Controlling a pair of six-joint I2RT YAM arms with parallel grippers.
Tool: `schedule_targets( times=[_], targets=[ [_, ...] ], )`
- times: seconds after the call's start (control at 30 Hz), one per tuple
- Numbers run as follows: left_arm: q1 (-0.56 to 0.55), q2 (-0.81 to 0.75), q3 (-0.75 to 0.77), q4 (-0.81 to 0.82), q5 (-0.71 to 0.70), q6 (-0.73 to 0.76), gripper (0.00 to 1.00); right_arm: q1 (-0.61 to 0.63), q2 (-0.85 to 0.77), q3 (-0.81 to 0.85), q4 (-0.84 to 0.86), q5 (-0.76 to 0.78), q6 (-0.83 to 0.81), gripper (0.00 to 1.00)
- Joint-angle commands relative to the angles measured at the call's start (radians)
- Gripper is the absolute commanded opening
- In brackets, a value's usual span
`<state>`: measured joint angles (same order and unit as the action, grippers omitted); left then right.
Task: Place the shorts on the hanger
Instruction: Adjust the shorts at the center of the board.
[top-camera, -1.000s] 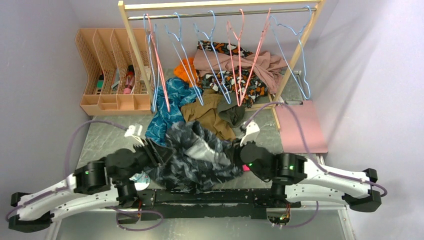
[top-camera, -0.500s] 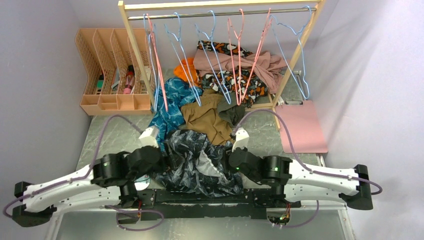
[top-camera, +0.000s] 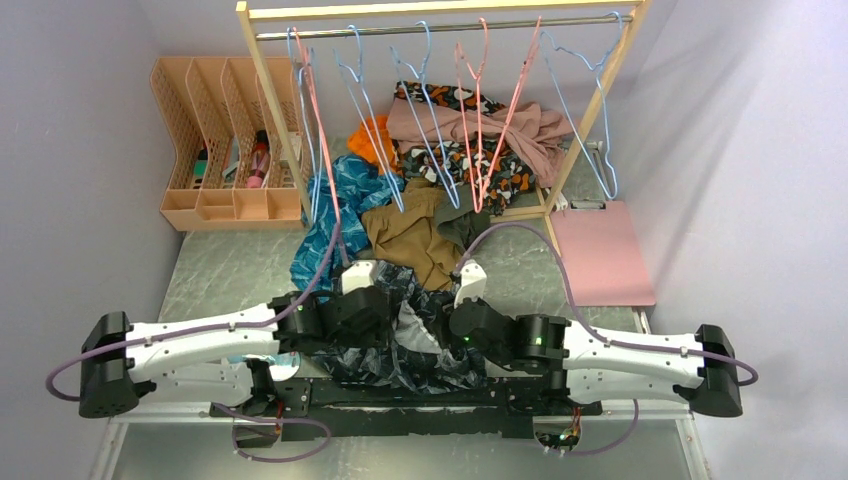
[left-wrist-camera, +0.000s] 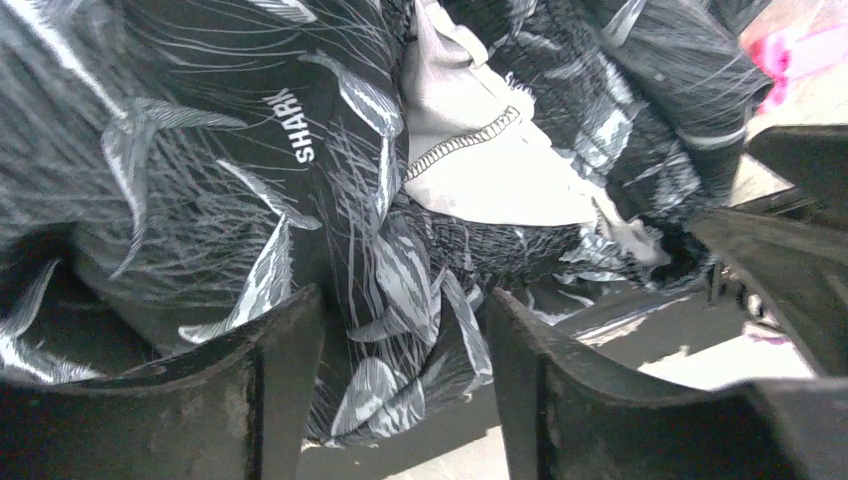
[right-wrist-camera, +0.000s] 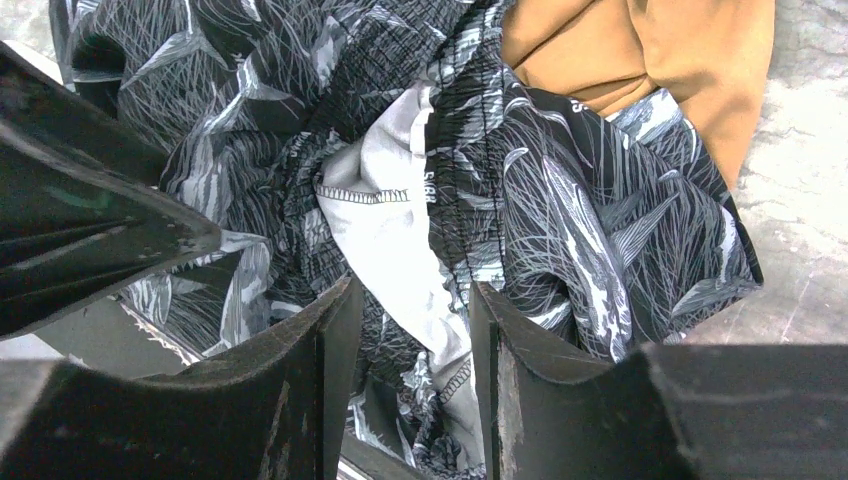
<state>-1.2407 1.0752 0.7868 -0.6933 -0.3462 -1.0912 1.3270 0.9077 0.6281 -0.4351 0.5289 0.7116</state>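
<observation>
Both arms swung inward; my left end effector (left-wrist-camera: 400, 315) and right end effector (right-wrist-camera: 410, 300) stand parted, the shorts (top-camera: 405, 340) slack between their fingers, bunched at the worktop's (top-camera: 225, 270) near edge.

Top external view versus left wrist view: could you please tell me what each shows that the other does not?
Only the top external view shows the clothes rail with its wire hangers, the peach file organizer and the brown garment. Only the left wrist view shows the SHARK lettering, the lining's stitched edge and the left gripper open around a fold. Both show the crumpled shorts.
</observation>
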Motion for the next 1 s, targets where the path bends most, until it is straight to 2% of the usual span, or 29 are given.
schedule_targets(
  times=[0.0, 0.07, 0.13, 0.17, 0.3, 0.4, 0.53, 0.63, 0.77, 0.97],
  targets=[
    [-0.005, 0.055, -0.049, 0.117, 0.045, 0.042, 0.54, -0.002, -0.04, -0.027, 0.028, -0.003, 0.011, 0.47],
    [-0.005, 0.081, -0.052, 0.096, 0.029, 0.025, 0.29, -0.002, -0.034, -0.031, 0.027, -0.009, 0.014, 0.47],
    [-0.005, 0.078, -0.056, 0.057, 0.006, -0.004, 0.09, -0.003, -0.025, -0.032, 0.02, -0.009, 0.021, 0.47],
    [-0.004, 0.053, -0.059, 0.027, -0.024, -0.029, 0.07, -0.002, -0.018, -0.034, 0.016, -0.009, 0.024, 0.47],
    [-0.009, -0.072, -0.075, -0.159, -0.157, -0.207, 0.07, -0.003, 0.015, -0.036, 0.016, -0.012, 0.029, 0.47],
    [-0.009, -0.187, -0.1, -0.267, -0.207, -0.313, 0.07, -0.008, 0.061, -0.031, 0.014, -0.016, 0.037, 0.48],
    [-0.009, -0.331, -0.156, -0.283, -0.225, -0.368, 0.07, -0.04, 0.125, -0.021, -0.001, -0.006, 0.054, 0.48],
    [-0.009, -0.406, -0.199, -0.266, -0.223, -0.388, 0.07, -0.063, 0.136, -0.04, 0.052, -0.039, 0.032, 0.5],
    [-0.009, -0.445, -0.221, -0.311, -0.229, -0.441, 0.07, -0.096, 0.17, -0.05, 0.098, -0.089, 0.025, 0.51],
    [-0.009, -0.488, -0.179, -0.421, -0.278, -0.512, 0.07, -0.101, 0.163, -0.003, 0.098, -0.053, -0.003, 0.51]
  ],
)
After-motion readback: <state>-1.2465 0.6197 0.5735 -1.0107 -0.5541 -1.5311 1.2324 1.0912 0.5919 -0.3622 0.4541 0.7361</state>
